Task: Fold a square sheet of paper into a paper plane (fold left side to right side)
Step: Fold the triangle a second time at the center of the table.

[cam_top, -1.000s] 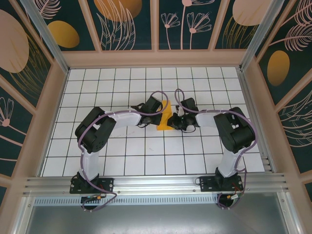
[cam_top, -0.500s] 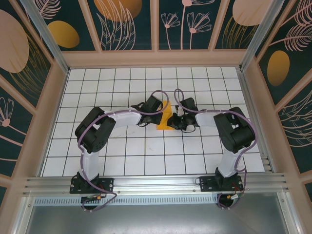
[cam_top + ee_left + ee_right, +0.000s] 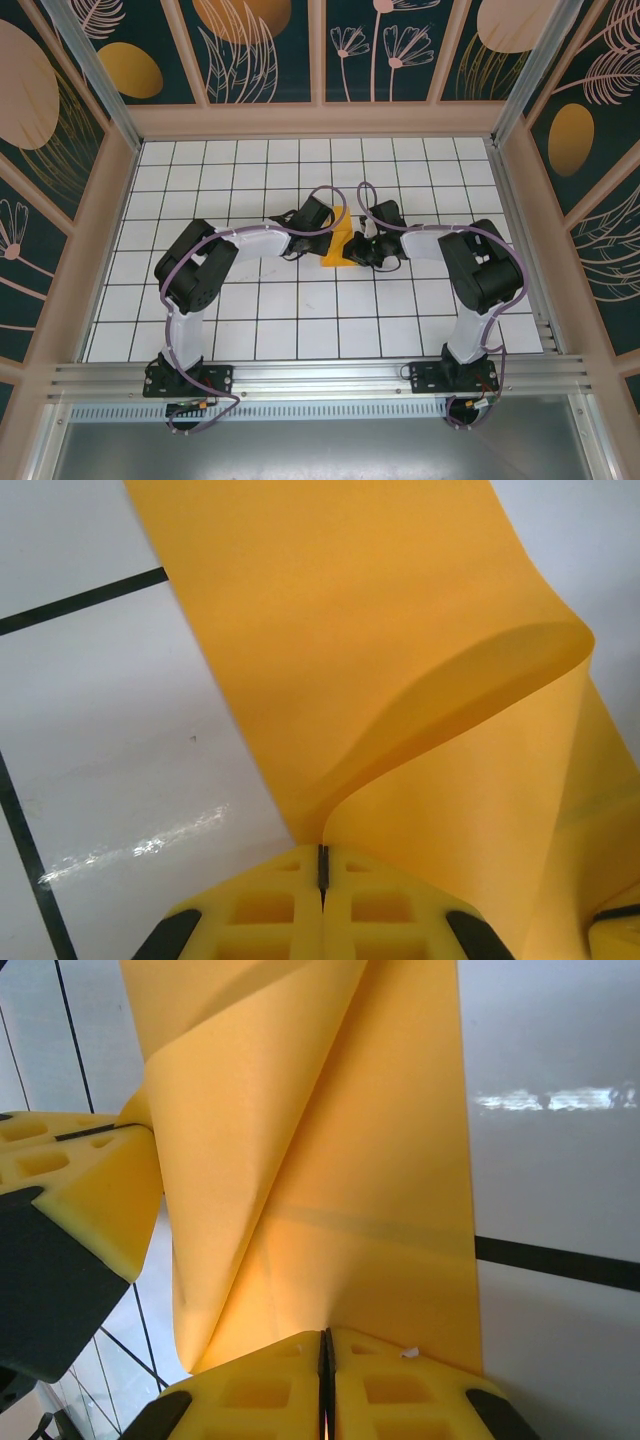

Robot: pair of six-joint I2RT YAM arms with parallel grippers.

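1. You will find the left arm (image 3: pixel 200 265) rising from its base at the near left edge of the white grid table (image 3: pixel 250 310). It elbows inward and reaches toward the table's centre.

2. Your left gripper (image 3: pixel 322 230) sits at the left edge of the sheet of paper (image 3: pixel 339 243). In the left wrist view its yellow foam pads (image 3: pixel 260 905) meet with only a dark seam between them. They are clamped on the paper's edge where it enters the seam.

3. The sheet lies near the middle of the table, between the two grippers, as a narrow orange-yellow shape that is partly raised. In the left wrist view it bends up from the pads and rolls over in a rounded, uncreased loop. The lower layer lies flat across the white tiles and a black grid line (image 3: pixel 80 600).

4. Your right gripper (image 3: pixel 360 250) is at the sheet's right side, close to the left one. In the right wrist view its pads (image 3: pixel 400 1390) are pressed together on the paper's near edge. The sheet fans away from them in two layers, with a soft fold running up the middle. Both yellow pads of the left gripper appear at that view's left, touching the paper.

5. The right arm (image 3: pixel 480 265) mirrors the left, rising from the near right edge and bending inward.
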